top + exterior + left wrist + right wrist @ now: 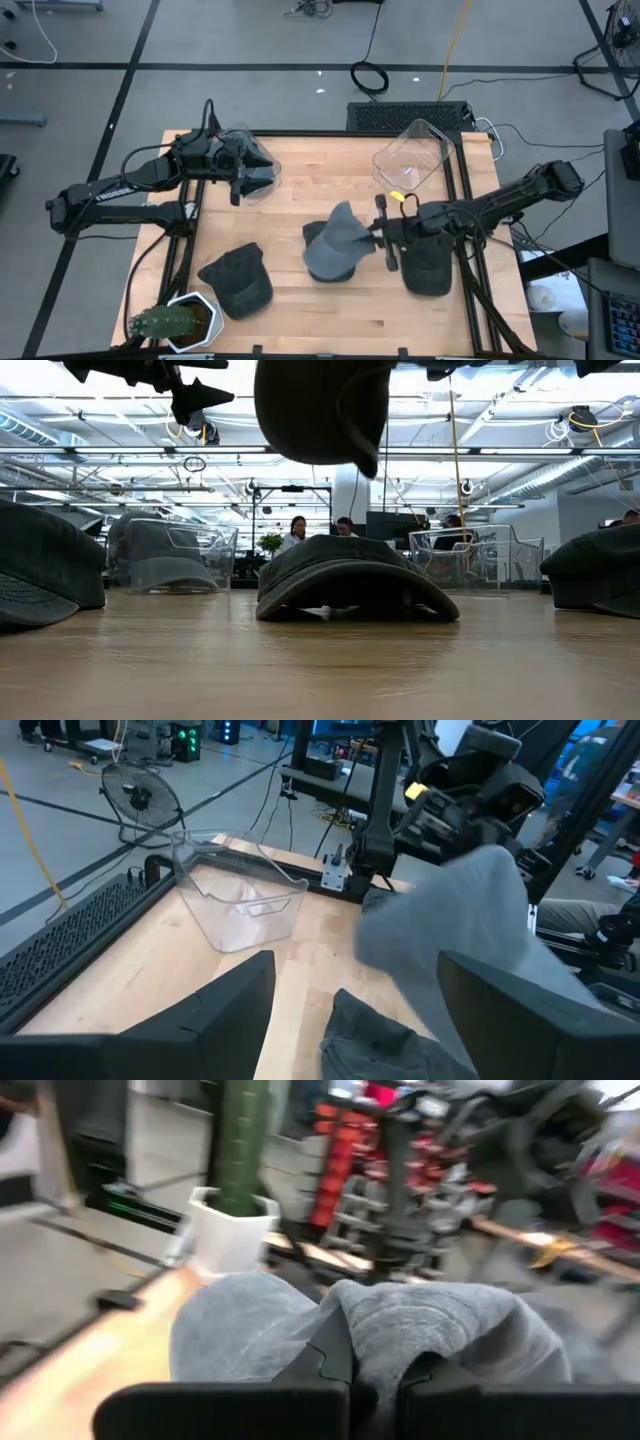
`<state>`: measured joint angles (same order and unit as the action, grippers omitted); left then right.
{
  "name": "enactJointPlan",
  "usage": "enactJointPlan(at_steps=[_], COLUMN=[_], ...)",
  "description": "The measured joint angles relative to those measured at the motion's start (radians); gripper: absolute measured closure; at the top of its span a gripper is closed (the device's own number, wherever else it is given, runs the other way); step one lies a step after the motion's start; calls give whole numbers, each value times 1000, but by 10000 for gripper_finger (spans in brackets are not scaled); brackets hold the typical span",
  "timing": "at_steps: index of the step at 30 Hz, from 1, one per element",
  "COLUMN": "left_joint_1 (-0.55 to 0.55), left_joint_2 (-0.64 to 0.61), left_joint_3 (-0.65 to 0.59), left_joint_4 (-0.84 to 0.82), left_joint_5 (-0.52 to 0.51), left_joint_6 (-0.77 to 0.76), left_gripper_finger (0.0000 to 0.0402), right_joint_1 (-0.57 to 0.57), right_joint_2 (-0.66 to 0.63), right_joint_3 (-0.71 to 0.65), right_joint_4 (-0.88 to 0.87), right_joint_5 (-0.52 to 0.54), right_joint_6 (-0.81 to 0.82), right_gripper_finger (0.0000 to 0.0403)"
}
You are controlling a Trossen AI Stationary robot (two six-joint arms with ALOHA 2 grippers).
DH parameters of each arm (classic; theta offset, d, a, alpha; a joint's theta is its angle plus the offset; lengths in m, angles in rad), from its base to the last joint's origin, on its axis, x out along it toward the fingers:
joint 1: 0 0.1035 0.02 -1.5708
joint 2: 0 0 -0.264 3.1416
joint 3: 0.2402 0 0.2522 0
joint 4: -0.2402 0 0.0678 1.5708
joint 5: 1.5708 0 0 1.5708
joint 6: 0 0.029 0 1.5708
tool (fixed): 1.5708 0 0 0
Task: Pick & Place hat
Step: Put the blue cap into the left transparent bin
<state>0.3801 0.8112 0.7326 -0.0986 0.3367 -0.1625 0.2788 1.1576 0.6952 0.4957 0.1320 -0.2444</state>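
The right pincer (378, 238) is clamped on the grey hat (335, 250), hanging above mid-worktop, with the clear bin (412, 157) just beyond; the left pincer (262, 172) waits open far-left.

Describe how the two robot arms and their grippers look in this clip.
Both arms are dark, jointed, with black cables trailing. The left arm carries white lettering along one link; the right arm has a yellow tag near its wrist. Each gripper, left gripper and right gripper, has two flat dark fingers.
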Motion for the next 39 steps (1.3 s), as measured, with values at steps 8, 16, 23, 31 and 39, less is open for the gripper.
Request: enactJointPlan(at_steps=[8, 16, 23, 31, 39], left_joint_1=[0, 0, 0, 0, -96], left_joint_2=[0, 14, 89, 245, 423], left_joint_3=[0, 0, 0, 0, 0], left_joint_4=[15, 11, 11, 28, 288], left_joint_5=[0, -73, -175, -72, 159], left_joint_6=[-3, -20, -70, -142, -411], left_gripper_finger=[117, 117, 117, 117, 117], right_joint_1=[-103, -282, -444, -587, -593], right_joint_2=[-4, -4, 1, 51, 49], right_joint_3=[0, 0, 0, 0, 0], right_joint_4=[9, 39, 128, 305, 441], right_joint_5=[187, 143, -296, -967, -1224], right_joint_6=[-192, -288, -247, 125, 286], right_gripper_finger=[403, 403, 403, 403, 403])
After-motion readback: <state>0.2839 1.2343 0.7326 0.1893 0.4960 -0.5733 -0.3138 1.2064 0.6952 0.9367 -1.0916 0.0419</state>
